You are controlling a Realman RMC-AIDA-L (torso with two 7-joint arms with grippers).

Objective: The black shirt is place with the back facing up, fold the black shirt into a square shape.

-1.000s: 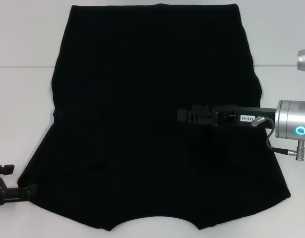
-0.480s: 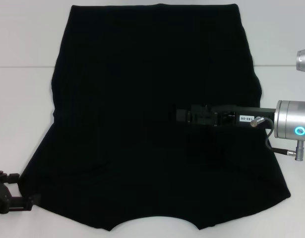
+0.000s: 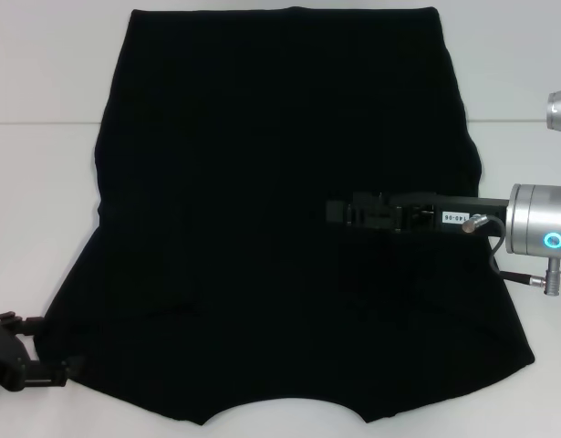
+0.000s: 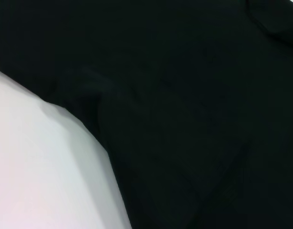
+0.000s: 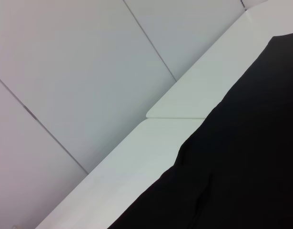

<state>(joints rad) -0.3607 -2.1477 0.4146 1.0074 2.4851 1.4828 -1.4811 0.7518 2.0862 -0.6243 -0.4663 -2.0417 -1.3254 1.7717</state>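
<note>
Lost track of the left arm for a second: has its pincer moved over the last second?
Yes. The left pincer has dropped toward the near edge of the head view, sliding down along the black shirt sleeve's left edge; the shirt itself lies unchanged.

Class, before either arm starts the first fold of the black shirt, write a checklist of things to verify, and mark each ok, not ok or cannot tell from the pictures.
1. Large black soft-fabric shirt lies spread flat on the white table: ok.
2. White lettering hidden, plain side up: ok.
3. Left gripper sits at the shirt's near left sleeve corner: ok.
4. Left gripper has fabric in its grasp: cannot tell.
5. Right gripper hangs over the shirt's middle: ok.
6. Right gripper touching the fabric: cannot tell.
</note>
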